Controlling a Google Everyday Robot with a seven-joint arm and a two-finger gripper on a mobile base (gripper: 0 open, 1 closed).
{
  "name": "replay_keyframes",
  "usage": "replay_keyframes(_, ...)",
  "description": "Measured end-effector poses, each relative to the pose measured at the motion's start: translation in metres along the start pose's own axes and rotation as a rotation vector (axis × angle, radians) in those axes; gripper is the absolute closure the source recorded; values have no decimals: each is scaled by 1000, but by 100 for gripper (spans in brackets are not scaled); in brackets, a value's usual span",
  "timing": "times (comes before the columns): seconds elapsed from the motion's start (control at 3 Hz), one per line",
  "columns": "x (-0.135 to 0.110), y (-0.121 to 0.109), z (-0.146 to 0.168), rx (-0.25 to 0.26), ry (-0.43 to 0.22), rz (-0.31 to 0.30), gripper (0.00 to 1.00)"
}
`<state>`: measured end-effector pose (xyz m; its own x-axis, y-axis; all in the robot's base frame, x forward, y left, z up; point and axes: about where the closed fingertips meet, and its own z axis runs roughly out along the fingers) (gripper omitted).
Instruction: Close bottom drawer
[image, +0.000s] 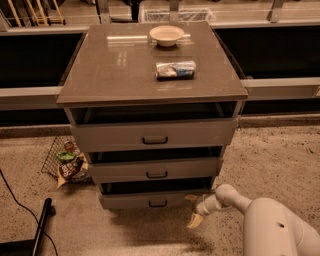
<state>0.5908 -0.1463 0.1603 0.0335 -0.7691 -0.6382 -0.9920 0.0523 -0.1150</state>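
Three-drawer grey cabinet (115, 65) fills the middle, every front pulled partway out. The bottom drawer (150, 201) - lowest and narrowest - sits ajar just above the floor. A white arm (270, 227) reaches in low from the right - its gripper (193, 209) is at that drawer's right front corner, jaws spread apart. On top sit a bowl (166, 35) and a can (175, 69).

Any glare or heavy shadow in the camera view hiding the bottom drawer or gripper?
Camera view: overhead-light glare streaks only the cabinet top; the drawer openings are black with shadow; the bottom drawer front is dim but readable and casts a shadow on the floor; the open gripper at its right end is well lit.
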Motion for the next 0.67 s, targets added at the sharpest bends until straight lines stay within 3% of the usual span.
replay_keyframes(0.33,0,0,0,0,0,0,0)
replay_keyframes(0.67,0,0,0,0,0,0,0)
